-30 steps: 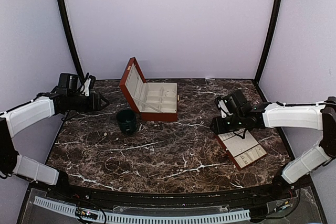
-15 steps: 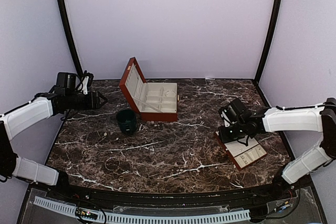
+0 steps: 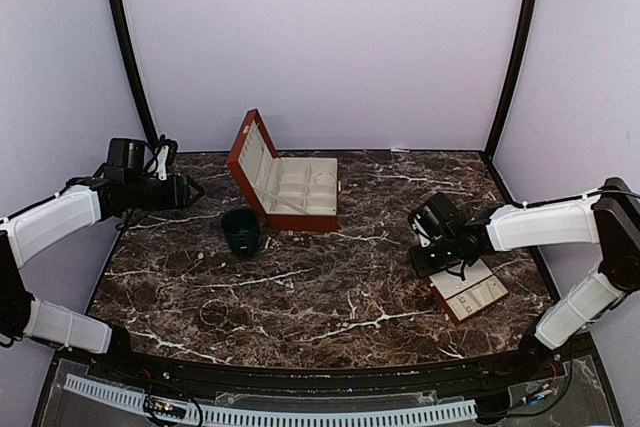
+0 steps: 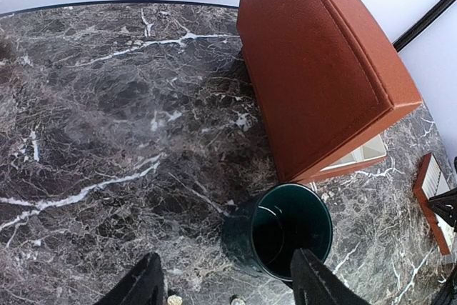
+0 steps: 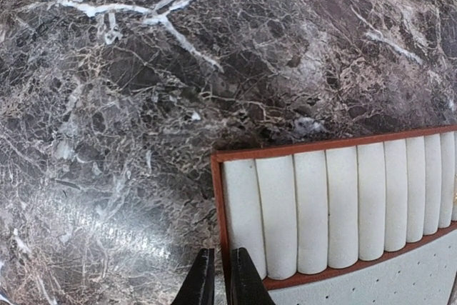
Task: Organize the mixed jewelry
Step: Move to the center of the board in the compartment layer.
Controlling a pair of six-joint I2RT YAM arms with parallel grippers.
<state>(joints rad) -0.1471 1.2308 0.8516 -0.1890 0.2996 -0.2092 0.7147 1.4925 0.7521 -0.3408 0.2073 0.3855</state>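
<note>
A flat cream slotted tray (image 3: 472, 293) with a red-brown rim (image 5: 218, 198) lies at the right. My right gripper (image 3: 420, 265) is low at its left edge, and in the right wrist view this gripper (image 5: 222, 253) is shut on the thin rim, one finger on each side. The dark green cup (image 3: 241, 230) stands beside the open red-brown box (image 3: 300, 192). My left gripper (image 3: 190, 190) hovers open to the cup's left, and the cup (image 4: 285, 230) shows between its spread fingers (image 4: 146, 280). Two tiny pale pieces (image 4: 173, 299) lie at that view's bottom edge, possibly jewelry.
The box lid (image 4: 321, 69) stands upright, leaning toward the left arm. Dark marble table (image 3: 320, 287) stretches between cup and tray. Curved black posts (image 3: 125, 47) rise at the back corners against pale walls.
The right gripper's jaws have closed from open onto the tray's left rim, and the gripper has shifted slightly left and down. The left arm has barely moved.
</note>
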